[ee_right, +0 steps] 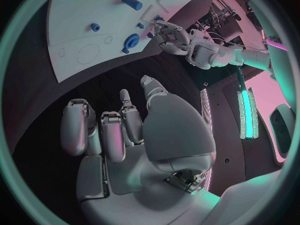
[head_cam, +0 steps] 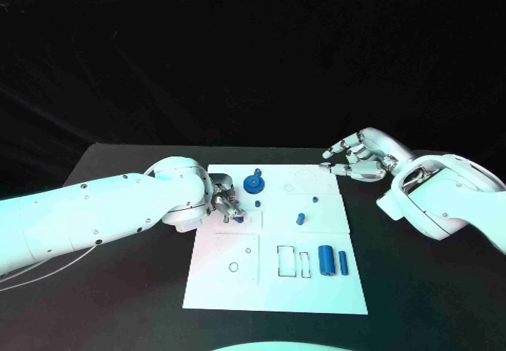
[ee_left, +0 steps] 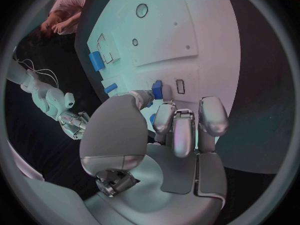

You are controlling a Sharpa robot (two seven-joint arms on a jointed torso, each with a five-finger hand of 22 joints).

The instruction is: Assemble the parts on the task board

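The white task board (head_cam: 276, 292) lies in the middle of the black table. My left hand (head_cam: 224, 199) is low over the board's left side and pinches a small blue block (ee_left: 157, 90) between thumb and a finger, close beside a small rectangular slot (ee_left: 180, 86). A blue round gear-like part (head_cam: 254, 183) stands just right of that hand. Two blue cylinders (head_cam: 326, 261) lie side by side near the board's right edge. My right hand (head_cam: 358, 157) hovers beyond the board's far right corner, fingers loosely curled and apart, with nothing in them (ee_right: 119, 130).
Two small blue pegs (head_cam: 314, 198) (head_cam: 300, 217) sit in the board's middle. Outlined rectangular slots (head_cam: 287, 261) and a round ring hole (head_cam: 233, 267) mark the near half. Bare black table (head_cam: 422, 292) surrounds the board.
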